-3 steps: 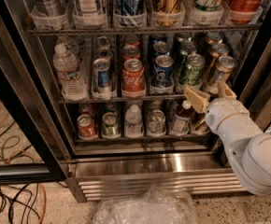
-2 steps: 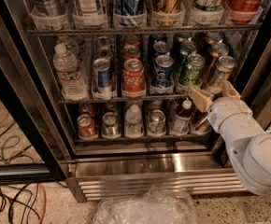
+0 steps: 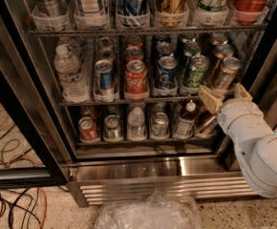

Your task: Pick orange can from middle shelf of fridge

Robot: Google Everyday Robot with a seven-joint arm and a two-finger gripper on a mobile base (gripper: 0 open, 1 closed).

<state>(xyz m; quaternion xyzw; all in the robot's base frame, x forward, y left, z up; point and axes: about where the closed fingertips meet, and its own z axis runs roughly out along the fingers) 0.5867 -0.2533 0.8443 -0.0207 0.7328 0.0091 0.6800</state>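
Observation:
The fridge (image 3: 28, 132) stands open in front of me. Its middle shelf (image 3: 129, 100) holds lanes of cans. The orange cans stand in the rightmost lane, with the front orange can (image 3: 226, 72) at the shelf's front edge. My gripper (image 3: 222, 93) is open, on the white arm coming in from the lower right. It sits just below and in front of that front orange can. One tan finger (image 3: 209, 99) lies left of the can's base and the other (image 3: 242, 91) to its right. The jaws hold nothing.
A green can (image 3: 195, 73), a blue can (image 3: 167, 73), a red Coca-Cola can (image 3: 136, 78) and a water bottle (image 3: 69, 75) share the shelf. Tall cans (image 3: 131, 1) stand above and small cans and bottles (image 3: 136, 124) below. Cables (image 3: 14, 204) and a clear plastic container (image 3: 148, 213) lie on the floor.
My gripper has shifted slightly to the right, closer under the front orange can. The cans have not moved.

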